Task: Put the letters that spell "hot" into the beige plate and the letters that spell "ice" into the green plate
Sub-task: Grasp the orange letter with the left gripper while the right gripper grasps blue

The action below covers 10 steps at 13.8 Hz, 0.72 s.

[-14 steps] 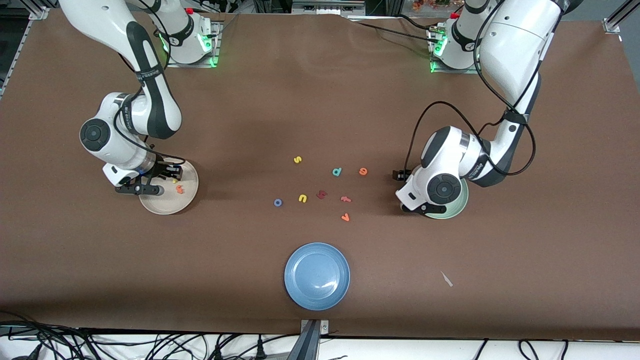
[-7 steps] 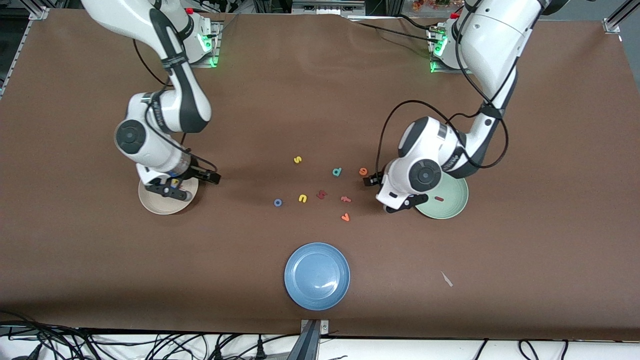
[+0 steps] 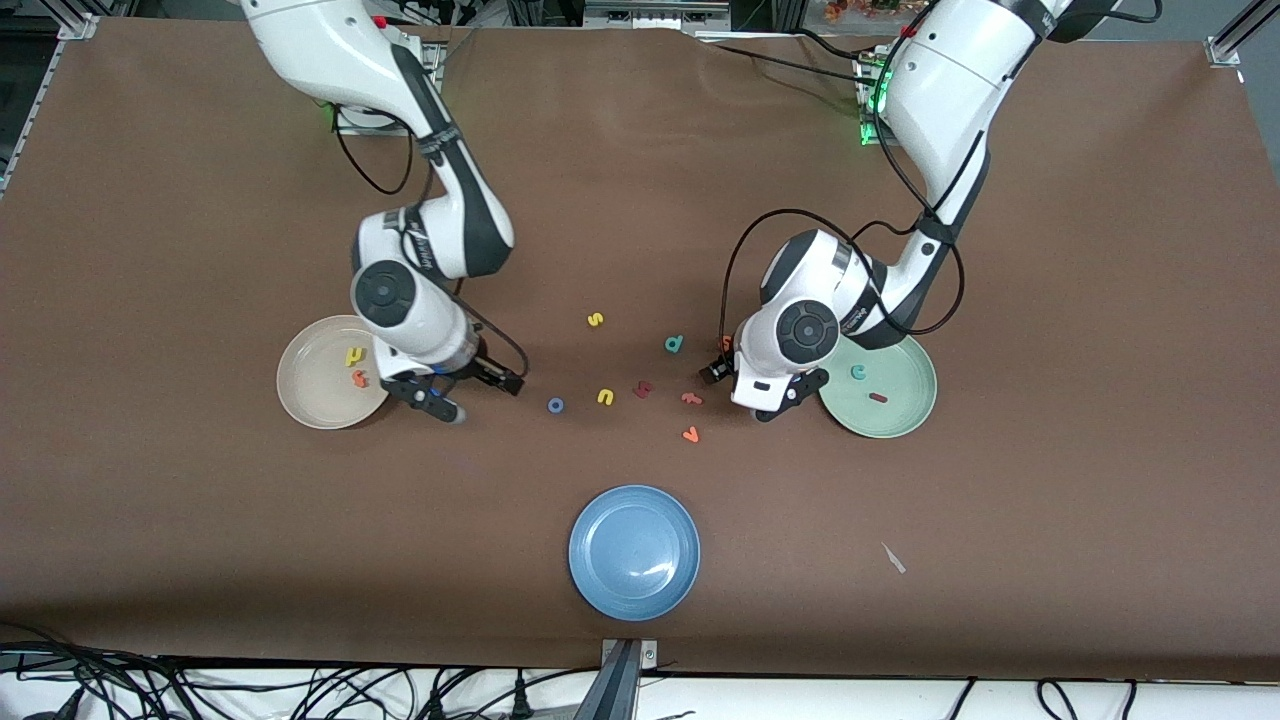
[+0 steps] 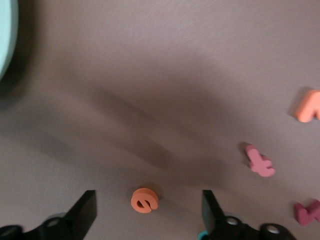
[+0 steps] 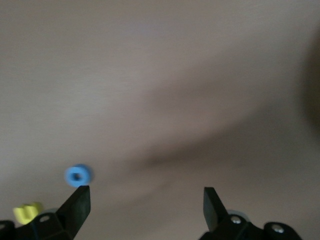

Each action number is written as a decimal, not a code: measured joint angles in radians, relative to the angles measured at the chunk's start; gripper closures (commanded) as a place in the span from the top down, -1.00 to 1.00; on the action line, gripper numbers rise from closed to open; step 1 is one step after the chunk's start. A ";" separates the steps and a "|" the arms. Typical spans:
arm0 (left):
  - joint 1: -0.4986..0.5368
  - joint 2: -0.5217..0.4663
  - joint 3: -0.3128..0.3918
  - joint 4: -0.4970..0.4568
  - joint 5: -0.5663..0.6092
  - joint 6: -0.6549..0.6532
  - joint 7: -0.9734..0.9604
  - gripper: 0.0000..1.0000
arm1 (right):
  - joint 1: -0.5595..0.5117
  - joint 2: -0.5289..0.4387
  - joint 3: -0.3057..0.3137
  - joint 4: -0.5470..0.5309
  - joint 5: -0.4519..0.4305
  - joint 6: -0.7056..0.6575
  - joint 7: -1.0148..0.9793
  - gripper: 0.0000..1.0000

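Note:
The beige plate (image 3: 305, 395) holds the yellow "h" (image 3: 354, 354) and the orange "t" (image 3: 360, 378). In the green plate (image 3: 900, 415) lie the teal "c" (image 3: 858, 372) and the dark red "i" (image 3: 879, 398). My left gripper (image 3: 745, 392) (image 4: 147, 212) hangs open beside the green plate. The orange "e" (image 4: 145, 199) lies on the table between its fingers, untouched. My right gripper (image 3: 478, 397) (image 5: 145, 210) is open and empty between the beige plate and the blue "o" (image 3: 555, 405) (image 5: 78, 175), which lies just outside one fingertip.
Loose letters lie mid-table: yellow "s" (image 3: 595, 320), teal "d" (image 3: 675, 344), yellow "u" (image 3: 605, 397), a dark red chunky letter (image 3: 643, 388), a salmon letter (image 3: 691, 399) and an orange "v" (image 3: 690, 435). A blue plate (image 3: 634, 551) sits nearer the camera, a white scrap (image 3: 893, 558) toward the left arm's end.
Both arms swung from their plates toward the middle of the table. The right gripper left the beige plate for the blue "o". The left gripper came over the orange "e".

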 measured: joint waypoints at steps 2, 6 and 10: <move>-0.003 0.000 -0.006 -0.025 -0.004 0.012 -0.015 0.56 | 0.018 0.070 0.006 0.090 0.000 0.000 0.042 1.00; -0.007 0.001 -0.007 -0.045 -0.091 0.054 -0.017 0.00 | 0.021 0.123 0.021 0.159 0.000 0.000 0.042 1.00; -0.007 0.001 -0.007 -0.061 -0.092 0.054 -0.017 -0.05 | 0.022 0.156 0.039 0.188 0.000 -0.002 0.020 0.99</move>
